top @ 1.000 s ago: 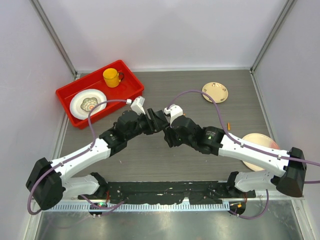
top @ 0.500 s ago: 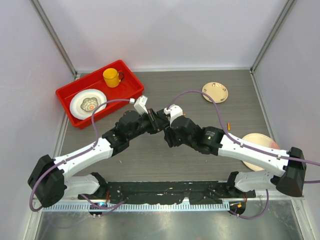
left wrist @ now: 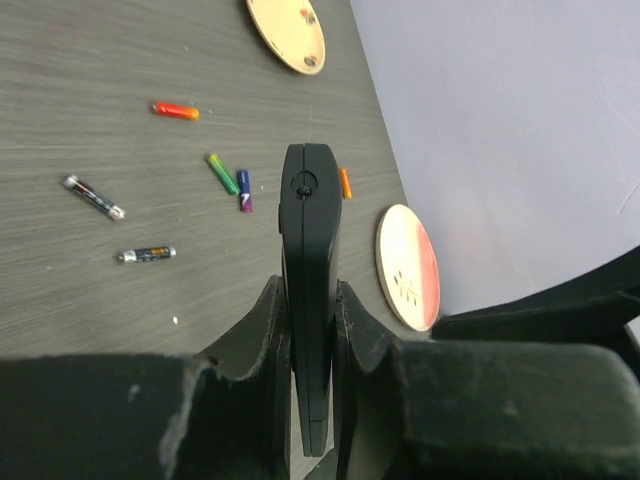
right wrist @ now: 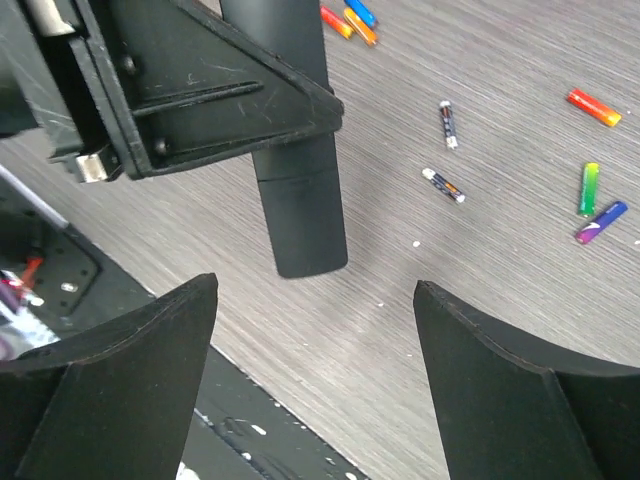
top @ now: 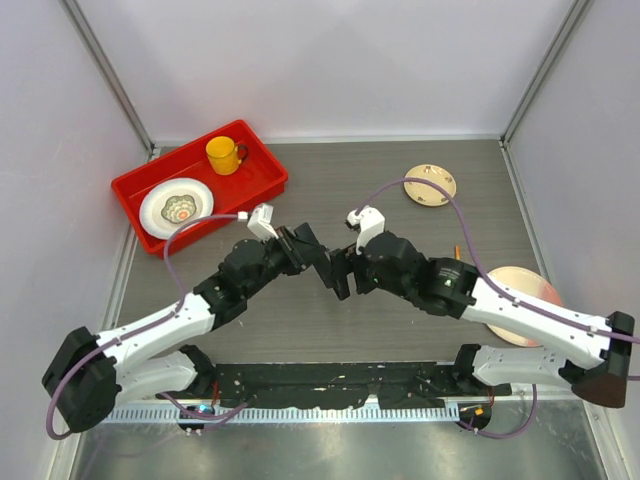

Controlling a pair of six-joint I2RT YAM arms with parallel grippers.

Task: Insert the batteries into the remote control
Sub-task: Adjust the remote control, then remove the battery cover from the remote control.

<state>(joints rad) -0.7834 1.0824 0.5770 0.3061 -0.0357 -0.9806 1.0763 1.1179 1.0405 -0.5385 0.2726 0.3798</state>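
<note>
**Clerk:** First entry, left side?

**Operator:** My left gripper [left wrist: 306,292]. Its fingers [left wrist: 268,330] are clamped on the remote control [left wrist: 308,215], one on each side. The remote juts forward out of the grip, held clear of the table [left wrist: 80,60].

**Clerk:** Second entry?

**Operator:** My right gripper [right wrist: 315,300]. The fingers [right wrist: 110,390] are spread wide with nothing between them. It faces the left one, and the remote's free end hangs just past my fingertips, touching neither.

**Clerk:** Loose stock?

**Operator:** All of it lies flat on the table beyond the remote.
- One orange-red battery [left wrist: 175,110], off by itself.
- One green battery [left wrist: 222,173] with one purple-blue battery [left wrist: 244,190] just beside it.
- Two dark silver batteries [left wrist: 93,197], near each other but apart.
- One orange battery [left wrist: 345,182], close to the remote's tip in the left wrist view and near the plate on my right.
- Further small batteries, orange and blue, cut off at the top edge of the right wrist view. I cannot tell how many.

**Clerk:** Surroundings?

**Operator:**
- One cream plate [left wrist: 287,30], at the far side of the table.
- One pink-and-white plate [left wrist: 407,267], on my right.
- One red tray [top: 258,168], at the far left corner. It holds a yellow mug [top: 225,154] and a white plate [top: 150,205] with something small on it.
</note>
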